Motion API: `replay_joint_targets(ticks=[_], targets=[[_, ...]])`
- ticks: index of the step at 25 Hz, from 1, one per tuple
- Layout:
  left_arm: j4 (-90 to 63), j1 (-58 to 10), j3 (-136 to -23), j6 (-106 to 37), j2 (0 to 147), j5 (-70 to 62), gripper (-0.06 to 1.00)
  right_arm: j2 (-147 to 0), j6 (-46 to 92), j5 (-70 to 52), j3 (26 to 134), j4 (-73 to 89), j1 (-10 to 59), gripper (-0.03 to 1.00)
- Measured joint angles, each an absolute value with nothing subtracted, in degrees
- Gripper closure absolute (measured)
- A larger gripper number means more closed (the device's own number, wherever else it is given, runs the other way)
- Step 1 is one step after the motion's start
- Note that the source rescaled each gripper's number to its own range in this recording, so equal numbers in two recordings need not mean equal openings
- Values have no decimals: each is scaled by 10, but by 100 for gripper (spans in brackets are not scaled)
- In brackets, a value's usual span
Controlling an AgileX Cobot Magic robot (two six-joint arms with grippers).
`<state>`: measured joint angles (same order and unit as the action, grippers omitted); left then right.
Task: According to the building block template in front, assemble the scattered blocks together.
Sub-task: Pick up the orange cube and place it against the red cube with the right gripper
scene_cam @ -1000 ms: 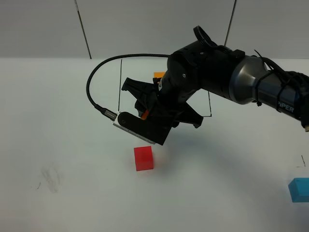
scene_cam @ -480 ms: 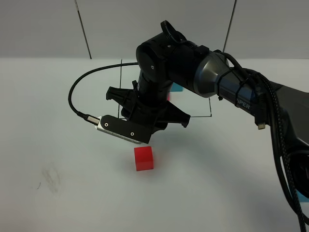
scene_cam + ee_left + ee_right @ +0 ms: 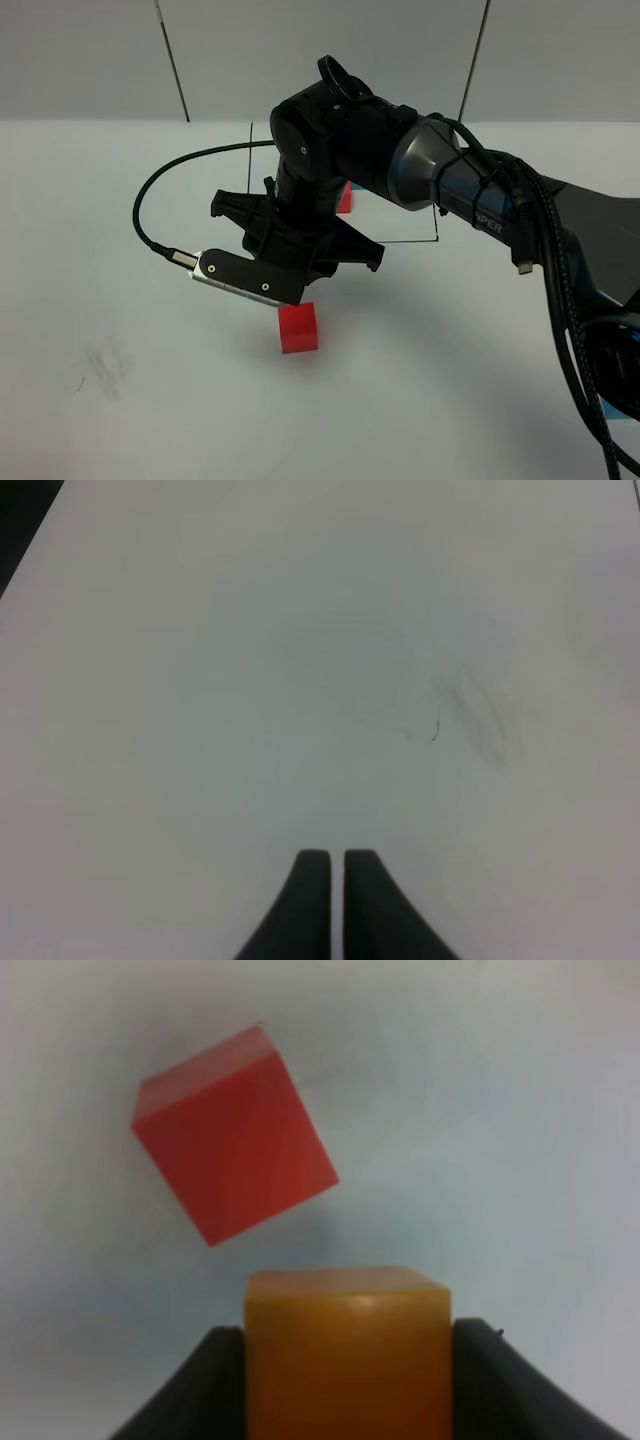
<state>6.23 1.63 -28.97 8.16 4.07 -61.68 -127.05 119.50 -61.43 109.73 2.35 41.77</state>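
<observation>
The orange block point(image 3: 345, 1335) is clamped between the jaws of the right pincer point(image 3: 347, 1380), which hangs low over the tabletop point(image 3: 100, 250). The wrist view shows the block square in the grip with the red block point(image 3: 235, 1145) just beyond it, apart and turned at an angle to it.

From above, the red block point(image 3: 298, 328) lies flat on the tabletop around its middle, on the side of the black frame point(image 3: 410, 241) toward the near edge. The right arm point(image 3: 430, 180) reaches over it from the right edge and hides the orange block. Part of a loose blue block shows at the right edge, behind the arm's cables.

The template point(image 3: 345, 198) sits nearer the far edge. The arm covers most of it, so only its red cube and a sliver of blue peek out.

The left pincer point(image 3: 337, 855) has its jaws together and holds nothing, poised over bare tabletop near a faint smudge point(image 3: 470, 705).

As I judge it, the job is in its early part, since no two loose blocks touch yet. What is left is to set the orange block against the red one, squared up, then add the blue one to make the L.
</observation>
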Motion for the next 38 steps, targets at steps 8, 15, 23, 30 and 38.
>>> replay_joint_targets(ticks=[8,15,23,30,38], targets=[[62,16,-290,82,41,-617,94,-1278,1195,-609,1098,21,420,49],[62,16,-290,82,41,-617,94,-1279,1195,-588,1098,-22,436,49],[62,16,-290,82,41,-617,94,-1291,1195,-584,1098,-42,442,49],[62,16,-290,82,41,-617,94,-1291,1195,-596,1098,-43,442,49],[62,16,-290,82,41,-617,94,-1292,1195,-598,1098,-43,442,49]])
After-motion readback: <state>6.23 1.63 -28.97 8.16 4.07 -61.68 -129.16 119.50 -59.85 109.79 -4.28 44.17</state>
